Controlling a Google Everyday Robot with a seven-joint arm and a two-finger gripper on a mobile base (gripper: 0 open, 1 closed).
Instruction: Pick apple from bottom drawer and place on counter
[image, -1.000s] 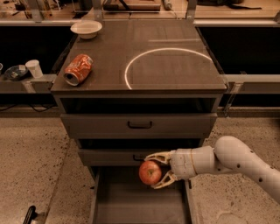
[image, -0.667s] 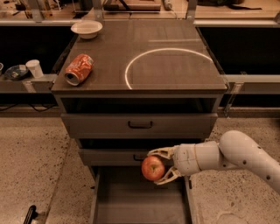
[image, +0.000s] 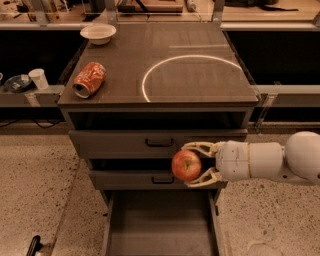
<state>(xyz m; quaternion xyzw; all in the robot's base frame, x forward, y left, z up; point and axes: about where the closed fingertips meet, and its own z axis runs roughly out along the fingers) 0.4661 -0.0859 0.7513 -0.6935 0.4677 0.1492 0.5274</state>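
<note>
Carry step — gripper (image: 189, 165), fingers clamped round apple (image: 185, 165), hangs above open drawer (image: 160, 227) — next calls for raising it onto counter (image: 200, 85).

The gripper (image: 188, 165) reaches in from the right, in front of the two upper drawer fronts. One finger is above the apple (image: 185, 165) and one below, clamping it. The apple hangs over the back of the pulled-out bottom drawer (image: 160, 225). On the counter (image: 200, 80), a crushed soda can (image: 89, 80) and a white bowl (image: 98, 33) sit left of a white circle.
</note>
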